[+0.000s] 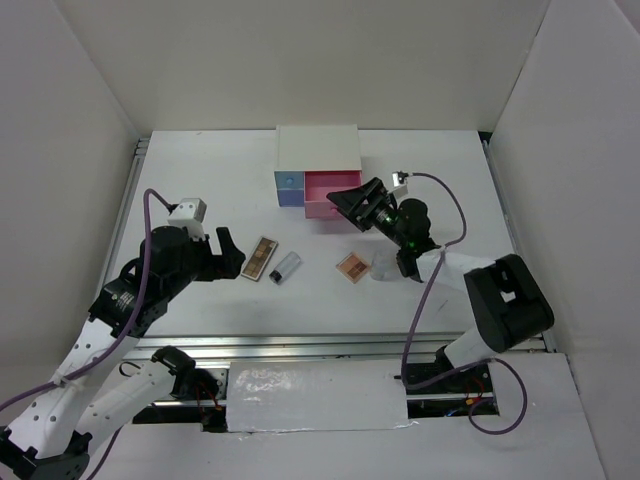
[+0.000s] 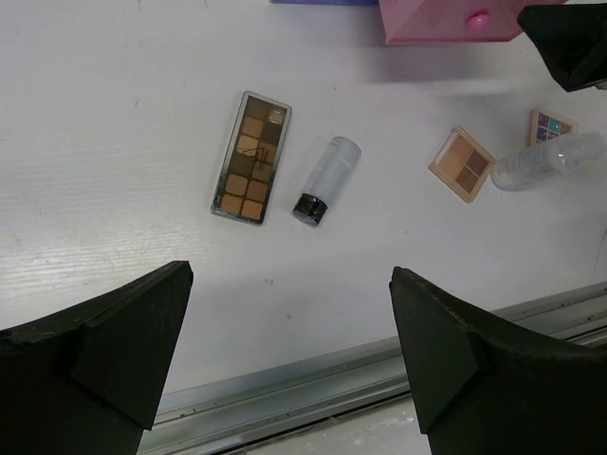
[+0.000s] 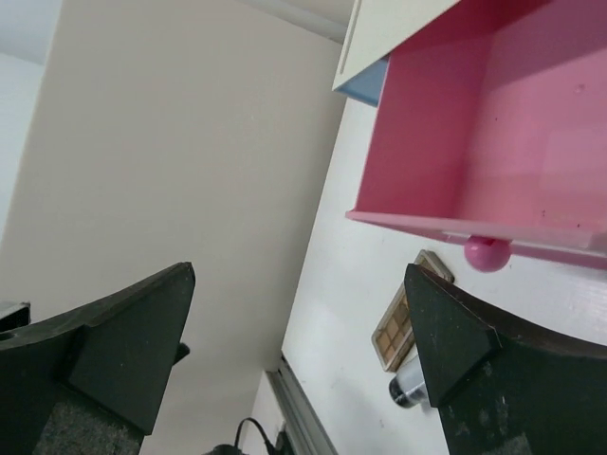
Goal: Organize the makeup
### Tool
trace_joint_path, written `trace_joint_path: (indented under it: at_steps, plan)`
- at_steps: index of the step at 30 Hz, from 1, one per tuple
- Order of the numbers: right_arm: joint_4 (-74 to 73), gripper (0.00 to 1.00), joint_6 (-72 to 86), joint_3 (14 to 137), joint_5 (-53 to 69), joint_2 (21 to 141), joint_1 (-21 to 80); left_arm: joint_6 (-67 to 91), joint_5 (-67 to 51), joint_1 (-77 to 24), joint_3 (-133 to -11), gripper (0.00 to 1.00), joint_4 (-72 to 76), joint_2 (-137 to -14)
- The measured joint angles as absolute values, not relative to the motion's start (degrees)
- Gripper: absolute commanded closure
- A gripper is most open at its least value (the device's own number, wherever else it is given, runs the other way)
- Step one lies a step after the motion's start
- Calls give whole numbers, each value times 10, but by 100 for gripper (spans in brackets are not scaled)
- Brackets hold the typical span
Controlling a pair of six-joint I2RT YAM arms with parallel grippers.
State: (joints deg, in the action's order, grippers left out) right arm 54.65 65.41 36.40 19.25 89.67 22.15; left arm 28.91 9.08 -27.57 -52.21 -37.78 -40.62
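Table white, walled on three sides. At the far middle: white drawer box [image 1: 318, 150], with a blue drawer front [image 1: 288, 183] on its left and a pink drawer [image 1: 330, 193] pulled out toward the arms. Round pink knob [image 3: 487, 252] on the pink drawer's front face.

Right gripper [image 1: 352, 200] just in front of the pink drawer, near its right corner, raised off the table and tilted. Fingers wide apart, nothing between them (in the right wrist view the gap shows only wall, table, drawer front and, further off, the long palette and black-capped bottle).

Left gripper [image 1: 230, 252] over the left half of the table, just left of the makeup row. Fingers [image 2: 142, 332] spread wide, holding nothing.

Makeup all loose on the table surface, none seen in the drawer, in a rough row between the two grippers on the near side of the drawer box. From left to right:
- long brown eyeshadow palette [image 2: 251, 156], lying flat and open-faced, angled slightly.
- clear bottle with black cap [image 2: 325, 179], on its side just beside the palette, not touching it, cap end toward the arms.
- square pinkish palette [image 2: 461, 164], well apart from the bottle, turned cornerwise.
- second clear bottle [image 2: 545, 161], on its side, close to the pinkish palette; touching or not, cannot tell.
- small multicolour palette [image 2: 551, 126], just behind that bottle, partly hidden.
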Motion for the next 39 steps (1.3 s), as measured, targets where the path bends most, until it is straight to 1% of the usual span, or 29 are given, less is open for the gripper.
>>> trace_joint_path:
  at_steps: [2, 6, 9, 13, 16, 19, 22, 26, 32, 34, 36, 38, 39]
  plan:
    - [506, 0, 635, 364, 191, 859, 223, 290, 100, -276, -522, 1, -379, -406]
    - [357, 0, 577, 372, 158, 759, 226, 293, 112, -276, -522, 1, -383, -406]
    - [197, 0, 512, 379, 76, 658, 231, 302, 120, -276, -522, 1, -388, -400]
    - [30, 0, 455, 387, -45, 562, 243, 304, 128, -276, -522, 1, -390, -391]
    - [-79, 0, 423, 387, -118, 505, 256, 303, 128, -276, -522, 1, -390, -393]
    - [-149, 4, 399, 387, -159, 485, 275, 303, 128, -276, -522, 1, -390, -404]
    - [-181, 5, 391, 385, -180, 495, 293, 303, 126, -276, -522, 1, -390, -414]
    - [-183, 6, 390, 355, -219, 514, 322, 302, 120, -276, -521, 0, -390, -406]
    - [-126, 11, 385, 300, -244, 555, 348, 302, 117, -283, -521, 1, -390, -386]
    - [-104, 14, 382, 289, -254, 570, 358, 302, 116, -284, -521, 1, -390, -387]
    - [-83, 19, 378, 283, -263, 588, 368, 302, 115, -285, -521, 1, -390, -388]
    - [-61, 22, 374, 281, -273, 612, 374, 302, 113, -286, -521, 1, -389, -389]
    - [-48, 24, 371, 281, -280, 625, 377, 302, 112, -287, -521, 1, -389, -389]
